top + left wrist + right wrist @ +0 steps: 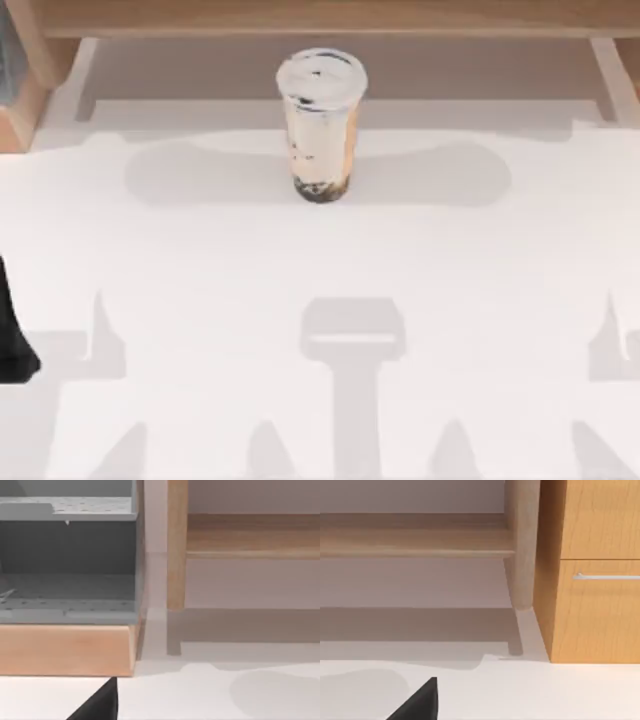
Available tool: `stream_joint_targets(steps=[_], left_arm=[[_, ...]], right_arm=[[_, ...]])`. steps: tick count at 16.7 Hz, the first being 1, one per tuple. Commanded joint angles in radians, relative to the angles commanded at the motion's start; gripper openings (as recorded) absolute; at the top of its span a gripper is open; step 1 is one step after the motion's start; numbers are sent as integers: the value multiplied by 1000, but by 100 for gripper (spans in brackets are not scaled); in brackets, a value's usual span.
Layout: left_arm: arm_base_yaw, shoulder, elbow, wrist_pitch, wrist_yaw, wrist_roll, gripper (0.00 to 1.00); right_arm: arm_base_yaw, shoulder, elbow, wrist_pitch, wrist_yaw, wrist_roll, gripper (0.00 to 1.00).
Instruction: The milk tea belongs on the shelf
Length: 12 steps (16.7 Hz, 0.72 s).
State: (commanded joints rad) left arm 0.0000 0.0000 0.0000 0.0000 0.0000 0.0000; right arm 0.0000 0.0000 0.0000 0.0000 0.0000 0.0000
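Left arm [12,345] parked; milk tea [320,125] well apart.

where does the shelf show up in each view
Top view: the shelf runs along the far edge, behind the milk tea.
Left wrist view: shelf board with one upright post, beside a grey rack.
Right wrist view: board and the other post, beside a wooden cabinet.
Shared landmark: the long horizontal board.

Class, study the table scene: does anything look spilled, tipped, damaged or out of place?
Nothing is spilled or damaged. The milk tea stands upright with its lid on, in the middle of the white table. It sits in front of the shelf rather than on its board, so it is simply not yet put away.
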Motion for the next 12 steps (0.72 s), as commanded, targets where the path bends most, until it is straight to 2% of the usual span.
stream_joint_targets(steps=[6, 12], left_arm=[[0, 0, 0, 0, 0, 0, 100], [0, 0, 0, 0, 0, 0, 100]], right_arm=[[41, 98, 44, 50, 37, 7, 100], [205, 514, 233, 259, 203, 20, 100]])
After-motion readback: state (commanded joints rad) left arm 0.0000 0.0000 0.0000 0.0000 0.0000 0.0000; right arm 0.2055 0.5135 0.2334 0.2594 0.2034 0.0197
